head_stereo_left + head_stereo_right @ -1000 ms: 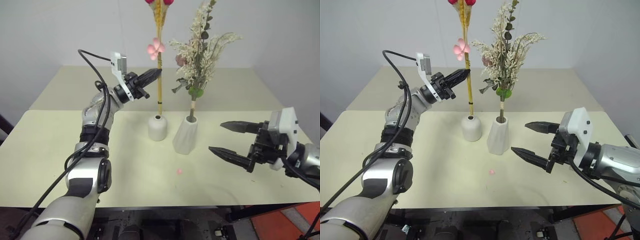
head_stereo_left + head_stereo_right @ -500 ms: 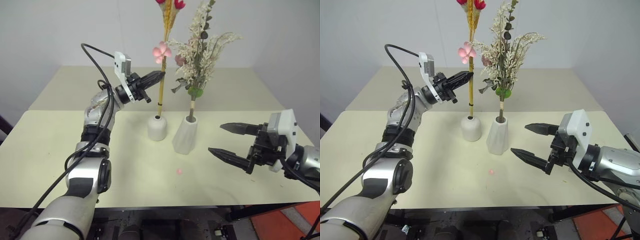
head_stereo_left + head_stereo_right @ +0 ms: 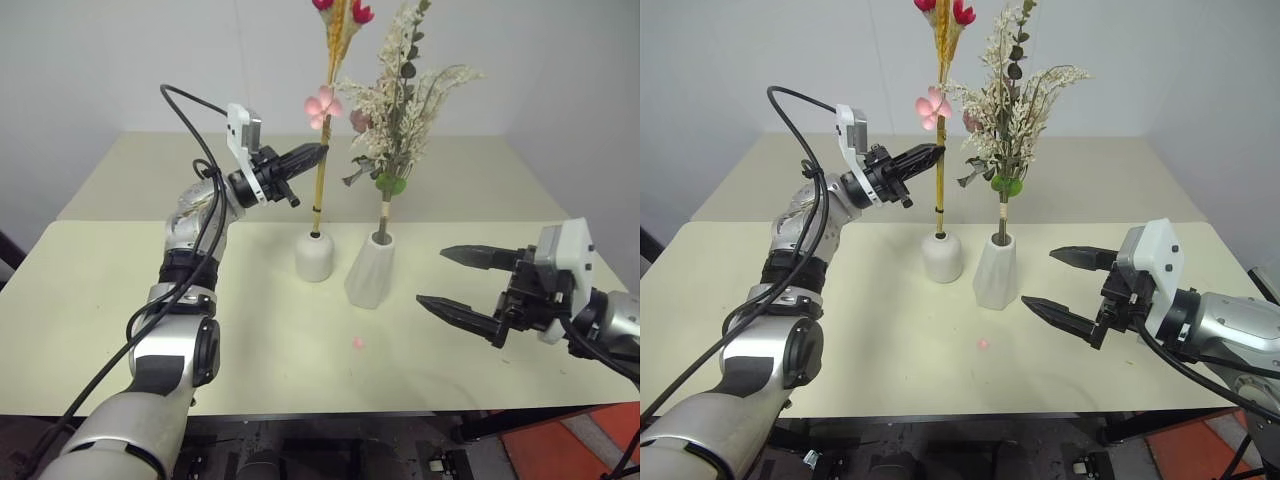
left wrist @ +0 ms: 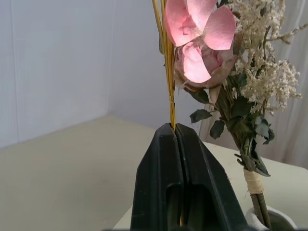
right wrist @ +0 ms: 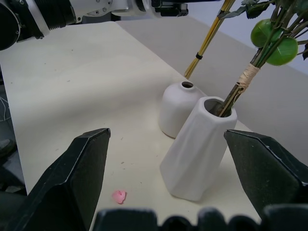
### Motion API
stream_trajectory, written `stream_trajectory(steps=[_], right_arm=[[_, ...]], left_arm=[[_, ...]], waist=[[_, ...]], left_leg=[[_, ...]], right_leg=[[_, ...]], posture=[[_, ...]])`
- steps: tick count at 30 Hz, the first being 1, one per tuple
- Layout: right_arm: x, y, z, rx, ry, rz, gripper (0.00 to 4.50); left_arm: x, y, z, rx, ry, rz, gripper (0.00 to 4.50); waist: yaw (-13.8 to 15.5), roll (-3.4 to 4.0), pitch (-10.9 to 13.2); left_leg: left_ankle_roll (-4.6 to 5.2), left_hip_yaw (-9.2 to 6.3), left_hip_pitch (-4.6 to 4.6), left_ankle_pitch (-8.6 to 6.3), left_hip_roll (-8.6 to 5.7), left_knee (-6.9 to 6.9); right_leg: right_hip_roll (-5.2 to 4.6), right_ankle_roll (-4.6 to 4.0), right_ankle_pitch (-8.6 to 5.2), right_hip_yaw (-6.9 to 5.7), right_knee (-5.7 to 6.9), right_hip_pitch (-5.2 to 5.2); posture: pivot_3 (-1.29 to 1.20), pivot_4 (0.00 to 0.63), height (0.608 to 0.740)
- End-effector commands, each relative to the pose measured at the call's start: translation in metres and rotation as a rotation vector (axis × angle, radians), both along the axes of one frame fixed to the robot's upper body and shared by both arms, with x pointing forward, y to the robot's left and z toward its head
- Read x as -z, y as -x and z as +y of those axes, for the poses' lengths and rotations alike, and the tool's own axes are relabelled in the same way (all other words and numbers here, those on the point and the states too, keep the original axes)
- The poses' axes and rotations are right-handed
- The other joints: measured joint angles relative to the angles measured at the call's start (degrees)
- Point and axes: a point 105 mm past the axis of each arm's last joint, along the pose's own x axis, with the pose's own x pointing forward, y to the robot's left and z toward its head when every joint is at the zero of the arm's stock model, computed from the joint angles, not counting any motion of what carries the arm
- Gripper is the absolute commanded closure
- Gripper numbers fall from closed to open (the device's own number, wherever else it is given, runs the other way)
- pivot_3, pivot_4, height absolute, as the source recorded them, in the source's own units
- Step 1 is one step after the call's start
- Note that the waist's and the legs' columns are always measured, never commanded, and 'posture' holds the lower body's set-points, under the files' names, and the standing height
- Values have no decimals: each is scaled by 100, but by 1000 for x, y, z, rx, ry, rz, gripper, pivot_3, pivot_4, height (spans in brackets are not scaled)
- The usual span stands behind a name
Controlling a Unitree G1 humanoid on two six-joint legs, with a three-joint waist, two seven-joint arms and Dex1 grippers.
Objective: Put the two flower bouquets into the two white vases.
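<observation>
Standing just past the open right tool are two matte white vases: a short round vase and a taller ribbed vase holding the bushy cream bouquet upright. The left tool, pinched shut, grips the slim bouquet, whose straw stems run nearly vertical, ends down at the round vase's mouth. One pink petal lies on the worktop.

Place: a bare indoor test room, like a lab
Walls: plain white wall behind, no decoration
Furniture: two plain cream tables, one near, one far, pushed together
Floor: orange-red patch at near right
</observation>
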Motion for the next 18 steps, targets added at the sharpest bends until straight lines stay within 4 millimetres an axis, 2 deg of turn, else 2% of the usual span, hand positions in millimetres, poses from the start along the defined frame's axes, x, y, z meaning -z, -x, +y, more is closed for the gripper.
stream_trajectory(steps=[1, 10, 18], right_arm=[[-8, 4, 2, -7, -7, -43, 0], [-9, 4, 2, -4, -4, -43, 0], [-9, 4, 4, -7, -6, -46, 0]], left_arm=[[-4, 2, 2, -7, -22, -46, 4471], [5, -2, 3, -39, -38, -39, 4471], [-5, -5, 2, -50, 0, -50, 4471]], waist=[[-1, 0, 0], [1, 0, 0], [2, 0, 0]], left_leg=[[0, 0, 0, 0, 0, 0], [0, 0, 0, 0, 0, 0], [0, 0, 1, 0, 0, 1]], right_leg=[[0, 0, 0, 0, 1, 0], [0, 0, 0, 0, 1, 0], [0, 0, 0, 0, 3, 0]], posture=[[0, 150, 740], [0, 150, 740], [0, 150, 740]])
